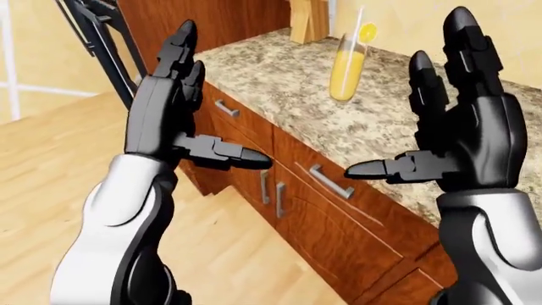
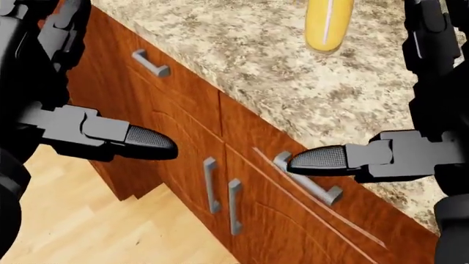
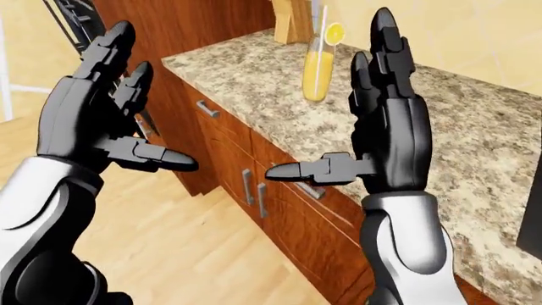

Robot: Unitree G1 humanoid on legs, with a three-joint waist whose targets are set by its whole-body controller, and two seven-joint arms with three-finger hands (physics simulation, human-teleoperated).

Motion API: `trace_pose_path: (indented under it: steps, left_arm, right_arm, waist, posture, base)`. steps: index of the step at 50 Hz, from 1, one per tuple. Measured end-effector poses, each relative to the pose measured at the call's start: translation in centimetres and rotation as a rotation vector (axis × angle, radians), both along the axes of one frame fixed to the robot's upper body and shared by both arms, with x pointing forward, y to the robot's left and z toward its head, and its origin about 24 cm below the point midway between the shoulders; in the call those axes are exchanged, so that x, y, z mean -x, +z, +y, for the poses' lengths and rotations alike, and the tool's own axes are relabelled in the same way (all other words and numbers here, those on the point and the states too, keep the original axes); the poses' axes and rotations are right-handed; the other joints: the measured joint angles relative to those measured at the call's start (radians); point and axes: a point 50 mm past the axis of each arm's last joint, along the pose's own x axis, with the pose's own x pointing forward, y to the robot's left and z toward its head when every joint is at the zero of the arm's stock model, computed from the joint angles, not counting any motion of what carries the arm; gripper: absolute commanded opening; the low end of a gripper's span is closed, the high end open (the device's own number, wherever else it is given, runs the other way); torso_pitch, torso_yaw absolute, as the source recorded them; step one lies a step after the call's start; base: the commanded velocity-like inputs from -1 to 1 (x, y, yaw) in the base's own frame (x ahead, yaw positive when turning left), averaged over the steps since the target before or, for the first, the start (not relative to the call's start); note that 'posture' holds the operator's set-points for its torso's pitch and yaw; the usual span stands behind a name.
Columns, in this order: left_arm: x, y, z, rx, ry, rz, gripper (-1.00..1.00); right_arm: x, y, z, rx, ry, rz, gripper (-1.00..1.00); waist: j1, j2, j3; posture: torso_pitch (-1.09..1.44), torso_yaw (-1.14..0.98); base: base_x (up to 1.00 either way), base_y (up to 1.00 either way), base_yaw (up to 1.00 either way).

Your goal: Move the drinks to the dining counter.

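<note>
A tall glass of orange juice point(image 1: 347, 68) with a straw and a citrus slice on its rim stands upright on the speckled granite counter point(image 1: 279, 70). It also shows at the top of the head view point(image 2: 328, 25). My left hand point(image 1: 222, 96) is raised at the left of the left-eye view, fingers spread upward and thumb pointing right; it is open and empty. My right hand point(image 1: 408, 95) is raised at the right, fingers up and thumb pointing left, also open and empty. Both hands hover short of the glass, over the counter's edge and the cabinet fronts.
Brown wooden cabinets with metal handles point(image 1: 330, 181) run under the counter. A wooden block point(image 1: 309, 19) stands behind the glass. A dark metal frame point(image 1: 93, 28) is at the top left. Light wood floor point(image 1: 51, 165) lies at the left. A black object point(image 3: 534, 213) cuts into the counter's right edge.
</note>
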Motion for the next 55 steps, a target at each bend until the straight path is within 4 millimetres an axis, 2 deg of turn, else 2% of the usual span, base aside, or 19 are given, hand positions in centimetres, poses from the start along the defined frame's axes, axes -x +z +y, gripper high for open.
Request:
trace_pose_path:
  steps: [3,5,8,10,13,19,21,24,26,31,32,34,39,43,45,49,52,53,55]
  left_arm:
    - [-0.3,-0.2,-0.1,-0.004,-0.001,0.014,1.00]
    - [-0.6,-0.7,0.3,-0.002,0.021,0.055,1.00]
    - [-0.8,-0.9,0.6,0.001,0.046,0.079,1.00]
    - [-0.7,-0.6,0.4,-0.001,0.039,0.058,1.00]
    - [-0.4,-0.3,0.1,-0.005,0.015,0.026,1.00]
    - [-0.4,-0.5,0.2,-0.001,0.018,0.029,1.00]
    - [-0.5,-0.9,0.5,0.003,0.037,0.056,1.00]
    - [-0.6,-1.1,0.4,0.003,0.038,0.070,1.00]
    - [-0.6,-0.8,0.1,-0.002,0.020,0.056,1.00]
    - [-0.3,-0.2,-0.1,-0.007,-0.001,0.015,1.00]
    - [-0.3,-0.3,0.1,-0.005,0.009,0.022,1.00]
    - [-0.5,-0.7,0.4,0.000,0.028,0.048,1.00]
    - [-0.4,-0.4,0.4,-0.002,0.028,0.034,1.00]
    - [-0.4,-0.3,0.5,-0.001,0.034,0.030,1.00]
    - [-0.5,-0.1,0.3,-0.001,0.028,0.024,1.00]
    - [-0.4,-0.5,-0.7,-0.017,-0.041,0.041,1.00]
    - [-0.5,-0.7,-0.2,-0.008,-0.016,0.057,1.00]
    - [-0.6,-0.9,0.0,-0.005,-0.003,0.070,1.00]
    - [-0.7,-1.1,0.1,-0.004,0.008,0.079,1.00]
  right_arm:
    - [0.0,-0.1,-0.1,-0.002,-0.001,0.003,1.00]
    - [-0.4,-0.5,0.2,0.000,0.019,0.038,1.00]
    - [-0.5,-0.6,0.4,0.003,0.038,0.053,1.00]
    - [-0.3,-0.4,0.3,0.000,0.029,0.037,1.00]
    - [-0.1,-0.3,0.0,-0.006,0.011,0.012,1.00]
    - [-0.3,-0.2,-0.1,-0.022,0.008,0.007,1.00]
    - [-0.6,-0.7,0.1,-0.023,0.023,0.038,1.00]
    - [-1.0,-1.3,-0.2,-0.028,0.018,0.084,1.00]
    - [-0.8,-1.0,-0.5,-0.035,-0.005,0.069,1.00]
    - [-0.4,-0.3,-0.5,-0.044,-0.016,0.015,1.00]
    - [-0.5,-0.6,-0.3,-0.046,-0.005,0.030,1.00]
    - [-0.7,-1.0,-0.1,-0.041,0.013,0.067,1.00]
    - [-0.7,-0.7,-0.2,-0.040,0.009,0.053,1.00]
    - [-0.5,-0.5,0.0,-0.030,0.020,0.031,1.00]
    - [-0.4,-0.5,0.0,-0.023,0.018,0.031,1.00]
    - [-0.6,-1.0,-0.5,-0.011,-0.040,0.050,1.00]
    - [-1.0,-1.4,-0.2,-0.005,-0.027,0.084,1.00]
    - [-1.2,-1.5,-0.1,-0.004,-0.023,0.094,1.00]
    - [-1.1,-1.5,-0.2,-0.004,-0.028,0.095,1.00]
  waist:
    - [0.013,0.045,0.004]
    - [0.026,0.019,0.015]
    - [0.026,0.027,0.014]
    - [0.014,0.006,0.008]
    - [0.000,-0.038,0.026]
    - [0.019,-0.076,0.019]
    - [0.008,-0.043,0.024]
    - [-0.005,-0.042,0.008]
    - [-0.012,-0.024,0.002]
    - [-0.003,0.078,0.030]
    - [0.004,0.076,0.037]
    - [-0.003,0.079,0.033]
    - [-0.007,0.022,0.019]
    - [-0.001,-0.038,0.019]
    - [-0.012,-0.073,0.006]
    - [0.002,-0.017,0.041]
    - [0.001,-0.003,0.046]
    - [-0.002,-0.009,0.051]
    - [-0.001,-0.049,0.038]
  posture:
    - [0.00,0.00]
    - [0.00,0.00]
    - [0.00,0.00]
    - [0.00,0.00]
    - [0.00,0.00]
    - [0.00,0.00]
    - [0.00,0.00]
    - [0.00,0.00]
    - [0.00,0.00]
    - [0.00,0.00]
    - [0.00,0.00]
    - [0.00,0.00]
    - [0.00,0.00]
    - [0.00,0.00]
    - [0.00,0.00]
    - [0.00,0.00]
    - [0.00,0.00]
    - [0.00,0.00]
    - [0.00,0.00]
  base:
    - [-0.19,0.51,0.00]
    - [-0.19,0.62,0.00]
    - [-0.19,0.62,0.00]
    - [-0.08,0.62,0.00]
    - [0.00,0.34,0.00]
    - [0.00,0.00,-0.01]
    - [0.00,0.00,-0.87]
    - [0.00,0.00,-1.00]
    - [0.00,0.00,-1.00]
    - [0.00,0.00,-1.00]
    - [0.00,0.00,-1.00]
    - [0.00,0.00,-1.00]
    - [0.00,0.00,-1.00]
    - [0.00,0.00,-1.00]
    - [0.00,0.00,-0.35]
    - [0.00,0.00,0.00]
    - [0.15,0.20,0.00]
    - [0.28,0.56,0.00]
    - [0.31,0.71,0.00]
